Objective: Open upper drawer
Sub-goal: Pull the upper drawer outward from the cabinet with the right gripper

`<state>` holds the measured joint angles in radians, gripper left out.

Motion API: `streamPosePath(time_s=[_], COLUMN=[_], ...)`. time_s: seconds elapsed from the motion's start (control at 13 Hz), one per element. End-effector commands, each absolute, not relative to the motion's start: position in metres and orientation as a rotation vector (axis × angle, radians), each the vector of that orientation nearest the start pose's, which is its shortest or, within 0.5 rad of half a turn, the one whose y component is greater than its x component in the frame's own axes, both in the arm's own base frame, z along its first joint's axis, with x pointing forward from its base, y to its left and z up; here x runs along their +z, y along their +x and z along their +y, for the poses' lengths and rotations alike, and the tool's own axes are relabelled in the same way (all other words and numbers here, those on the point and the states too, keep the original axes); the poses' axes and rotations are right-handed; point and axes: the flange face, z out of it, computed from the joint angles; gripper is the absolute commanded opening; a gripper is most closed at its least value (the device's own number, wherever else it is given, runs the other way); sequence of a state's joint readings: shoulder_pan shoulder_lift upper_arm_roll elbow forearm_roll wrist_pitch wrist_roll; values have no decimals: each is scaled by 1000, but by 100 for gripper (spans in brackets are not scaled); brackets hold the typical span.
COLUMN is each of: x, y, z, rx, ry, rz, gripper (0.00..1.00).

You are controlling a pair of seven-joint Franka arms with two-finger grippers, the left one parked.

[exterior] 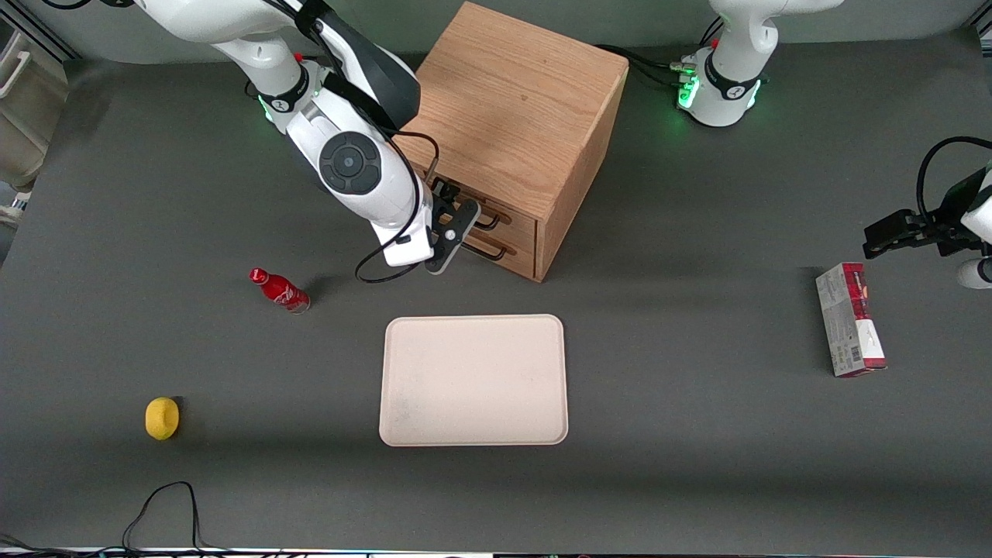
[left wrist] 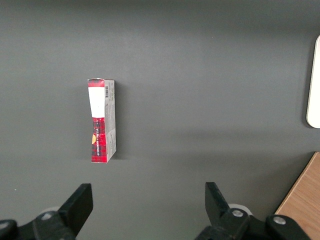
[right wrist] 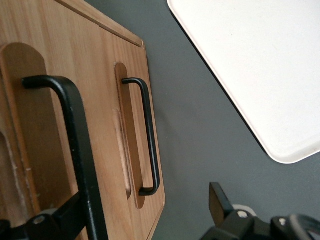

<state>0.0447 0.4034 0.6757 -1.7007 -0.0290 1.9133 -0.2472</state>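
The wooden cabinet [exterior: 519,101] stands at the middle of the table's robot end. Its upper drawer [exterior: 521,225] looks shut and has a thin black bar handle [exterior: 490,220]. My right gripper [exterior: 453,229] hangs open in front of the drawer fronts, at the height of that handle. In the right wrist view the upper drawer [right wrist: 30,150] fills the near field. Its handle [right wrist: 75,140] runs close along one of my fingers [right wrist: 60,220], inside the open gripper [right wrist: 145,210]. The bottom drawer's handle [right wrist: 150,140] lies farther off. Nothing is gripped.
A cream tray [exterior: 473,380] lies nearer the front camera than the cabinet and also shows in the right wrist view [right wrist: 260,65]. A red bottle [exterior: 279,289] and a yellow object [exterior: 162,418] lie toward the working arm's end. A red-and-white box [exterior: 850,319] lies toward the parked arm's end.
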Motion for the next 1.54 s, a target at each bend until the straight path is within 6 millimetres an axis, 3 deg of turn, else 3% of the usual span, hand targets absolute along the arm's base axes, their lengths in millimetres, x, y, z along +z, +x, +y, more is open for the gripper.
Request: streamPosePath(time_s=[0.0,0.46,0.69,1.0,1.23,1.31,1.38,1.46], x=[392,406,415,421,449,458,478,502], y=[530,612,625,649,661,668,679,679], z=[370,304,291,251,238,219,183,160], rx=[150,35,5,-32,-114,-140,-189,-233], ry=[-2612,-2649,-2671,-2731,-2765,-2806,-2870,-2910], rz=[-1419,-1354,-1320,-1252,-1222,-1188,-1120,-1074], gripper=[100,100,100,100,100,100,100,100])
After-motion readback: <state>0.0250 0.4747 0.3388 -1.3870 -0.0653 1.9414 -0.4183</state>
